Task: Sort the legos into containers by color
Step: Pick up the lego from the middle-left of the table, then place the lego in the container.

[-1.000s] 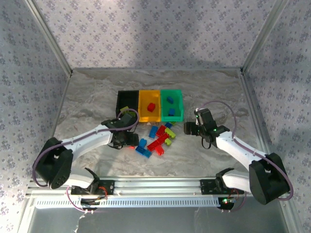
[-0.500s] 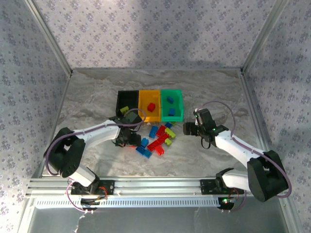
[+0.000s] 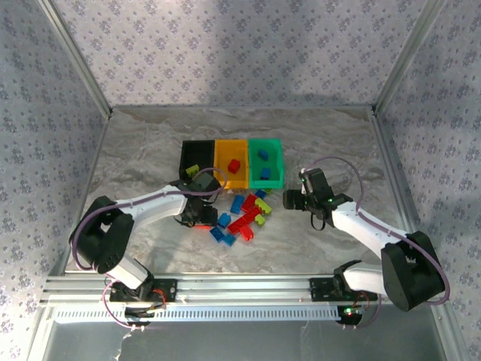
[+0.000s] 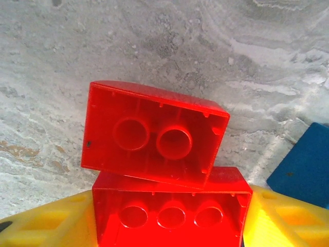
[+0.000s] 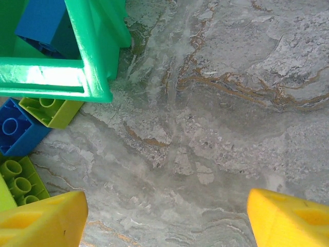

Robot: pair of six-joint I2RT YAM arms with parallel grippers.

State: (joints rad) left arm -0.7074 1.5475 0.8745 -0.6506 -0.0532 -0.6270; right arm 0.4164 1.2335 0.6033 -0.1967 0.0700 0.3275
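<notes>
My left gripper (image 3: 200, 219) is down at the left edge of the loose legos (image 3: 244, 214). In the left wrist view its yellow fingers (image 4: 46, 226) are at both ends of an upturned red lego (image 4: 169, 211), and my left gripper (image 4: 169, 224) is closing on it. A second upturned red lego (image 4: 154, 136) lies askew against it, and a blue lego (image 4: 306, 159) sits at the right. The black (image 3: 197, 144), orange (image 3: 231, 142) and green (image 3: 264, 141) containers stand in a row behind the pile. My right gripper (image 3: 290, 200) hangs open over bare table (image 5: 205, 154), just right of the green container (image 5: 92, 62).
A blue lego (image 5: 43, 23) lies in the green container, a red one (image 3: 234, 166) in the orange, a lime one (image 3: 192, 170) in the black. Lime (image 5: 51, 110) and blue (image 5: 15, 131) legos lie at the green container's front corner. Aluminium rails frame the marble table.
My left arm swung in and its gripper shifted slightly right at the pile, and its fingers closed in on the red lego. The right arm has stayed still.
</notes>
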